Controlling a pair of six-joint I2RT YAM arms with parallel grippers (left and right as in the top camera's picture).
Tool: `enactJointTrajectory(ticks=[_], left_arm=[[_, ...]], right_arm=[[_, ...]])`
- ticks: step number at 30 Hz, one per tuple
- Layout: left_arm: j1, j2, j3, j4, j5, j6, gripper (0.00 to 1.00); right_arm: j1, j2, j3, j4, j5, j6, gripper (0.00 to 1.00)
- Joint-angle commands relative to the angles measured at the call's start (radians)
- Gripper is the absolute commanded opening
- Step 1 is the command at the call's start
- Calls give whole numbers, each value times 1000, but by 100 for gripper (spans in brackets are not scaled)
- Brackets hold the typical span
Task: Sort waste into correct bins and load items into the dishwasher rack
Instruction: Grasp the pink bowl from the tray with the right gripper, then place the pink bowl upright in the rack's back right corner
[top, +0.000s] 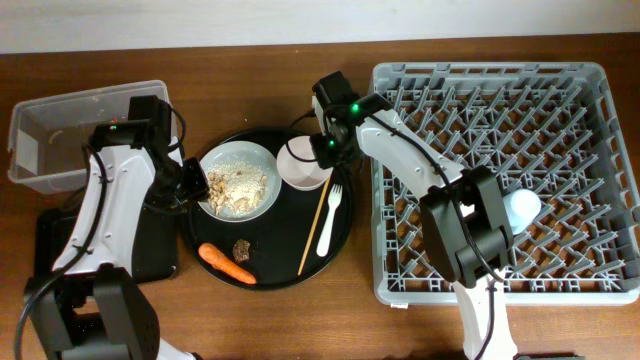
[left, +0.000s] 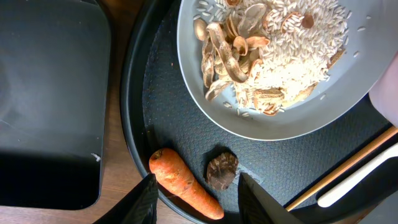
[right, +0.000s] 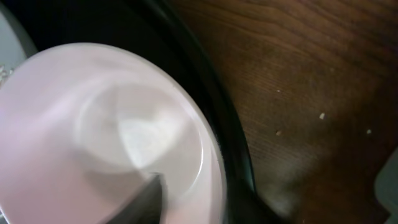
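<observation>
Rightward sits the rack (top: 500, 180), then the round tray (top: 278, 245), then the tub (top: 60, 145). On the tray: bowl (top: 268, 200) of scraps (top: 240, 188) and pink bowl (top: 300, 165). A blue cup (top: 522, 208) lies in the rack. The carrot (top: 226, 263) and lump (top: 241, 248) share the tray. The left gripper (left: 198, 183) hangs spread beside the bowl of scraps. The right gripper (top: 325, 150) meets the pink bowl's rim, its grip impossible to tell.
</observation>
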Motion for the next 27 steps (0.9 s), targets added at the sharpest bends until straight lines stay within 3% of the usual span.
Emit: enactJointTrajectory(ticks=[1, 2, 8, 11, 15, 20, 27], left_arm=[[3, -27, 0, -2, -11, -10, 41], [3, -27, 0, -2, -11, -10, 41], [3, -27, 0, 0, -11, -9, 41], [3, -27, 0, 2, -11, -9, 41], [3, -27, 0, 10, -11, -9, 41], [3, -27, 0, 10, -11, -9, 42], [3, -27, 0, 10, -11, -9, 41]], right_arm=[[12, 6, 13, -5, 5, 5, 12], [12, 5, 13, -11, 10, 5, 4], [-29, -134, 143, -185, 174, 34, 4], [-93, -278, 277, -331, 397, 34, 4], [-255, -388, 290, -416, 779, 20, 4], [-516, -328, 200, -416, 1160, 262, 4], [-716, -143, 149, -406, 1226, 289, 4]])
